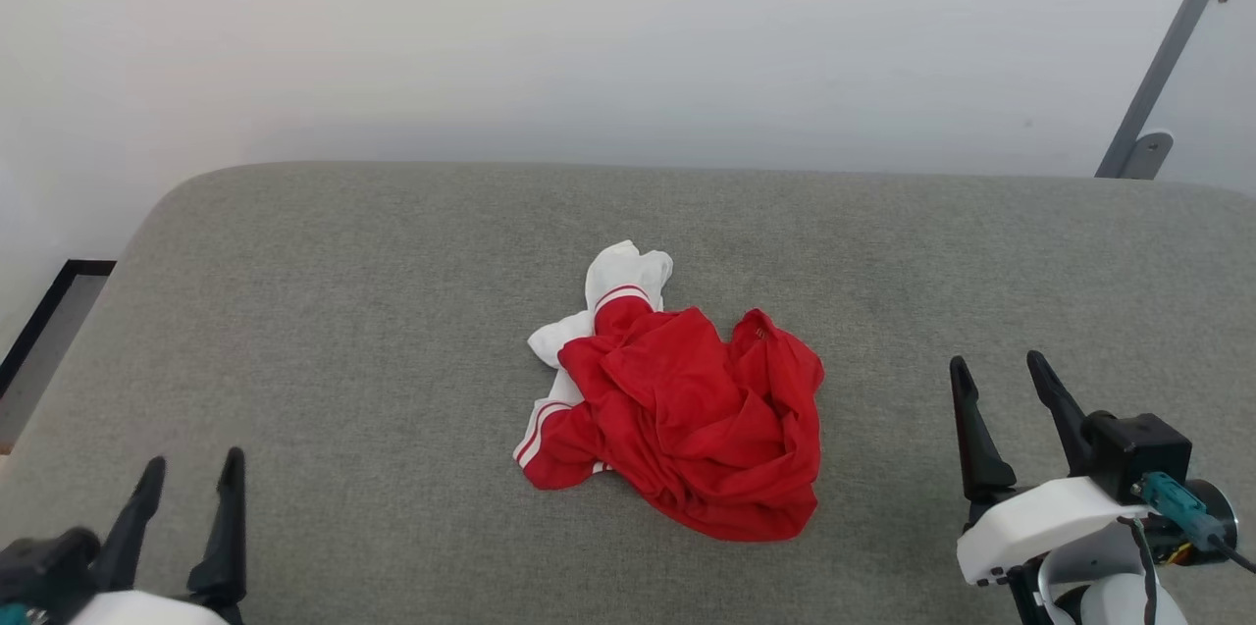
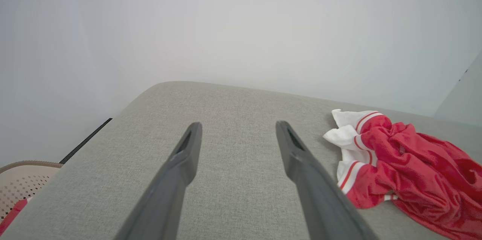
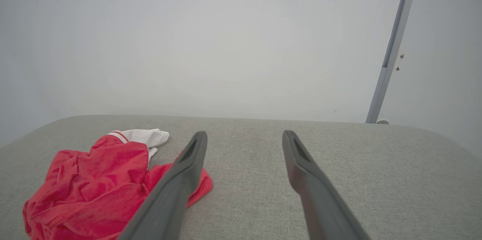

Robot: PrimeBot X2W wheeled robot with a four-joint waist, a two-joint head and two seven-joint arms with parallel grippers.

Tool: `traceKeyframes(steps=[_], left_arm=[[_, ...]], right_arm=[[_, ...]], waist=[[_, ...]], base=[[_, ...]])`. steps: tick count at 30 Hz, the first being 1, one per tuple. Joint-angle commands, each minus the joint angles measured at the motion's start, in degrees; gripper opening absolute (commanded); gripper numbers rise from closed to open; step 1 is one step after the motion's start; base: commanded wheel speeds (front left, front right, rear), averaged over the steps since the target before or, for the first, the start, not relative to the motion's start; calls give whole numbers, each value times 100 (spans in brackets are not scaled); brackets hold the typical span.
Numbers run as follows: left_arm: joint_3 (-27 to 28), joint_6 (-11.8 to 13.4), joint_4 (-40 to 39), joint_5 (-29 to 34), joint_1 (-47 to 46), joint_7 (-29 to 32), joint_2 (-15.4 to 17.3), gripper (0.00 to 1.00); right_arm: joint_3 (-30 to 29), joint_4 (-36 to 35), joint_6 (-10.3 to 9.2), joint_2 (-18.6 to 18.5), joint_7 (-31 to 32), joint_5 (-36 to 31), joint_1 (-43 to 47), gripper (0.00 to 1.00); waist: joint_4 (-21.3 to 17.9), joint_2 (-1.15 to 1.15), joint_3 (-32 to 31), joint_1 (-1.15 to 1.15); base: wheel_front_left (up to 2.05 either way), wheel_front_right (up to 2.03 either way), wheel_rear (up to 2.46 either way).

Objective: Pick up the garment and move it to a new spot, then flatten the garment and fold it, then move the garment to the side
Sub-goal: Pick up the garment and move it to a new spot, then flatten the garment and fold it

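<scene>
- Watching the garment (image 1: 687, 419) lying crumpled near the middle of the grey cushion (image 1: 343, 311), well in from every edge. Its white end is pointing toward the far edge and its red bulk toward the near one.
- I am holding the left gripper (image 1: 195, 458) and right gripper (image 1: 996, 359) spread wide by the near edge, gripping nothing and flanking the heap.
- I am judging the right gripper the nearer. The heap is lying to its left, so that arm is looking best placed to reach in.
</scene>
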Motion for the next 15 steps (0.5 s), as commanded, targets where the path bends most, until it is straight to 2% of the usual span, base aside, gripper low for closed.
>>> traceKeyframes(steps=[1, 9, 15], left_arm=[[170, -81, -51, 131, 121, -30, -95, 100], [919, -463, -155, 552, 431, -31, -580, 100], [1169, -702, -120, 747, 473, -32, -836, 100]], right_arm=[[-3, -45, 0, 1, -18, -19, 78, 100], [24, -53, 0, 1, -30, 29, 138, 100], [33, -60, 0, 1, -8, 42, 168, 100]], waist=[[15, 0, 3, 0], [37, 0, -2, 0], [9, 0, 0, 0]], base=[[0, 0, 0], [0, 0, 0], [0, 0, 0]])
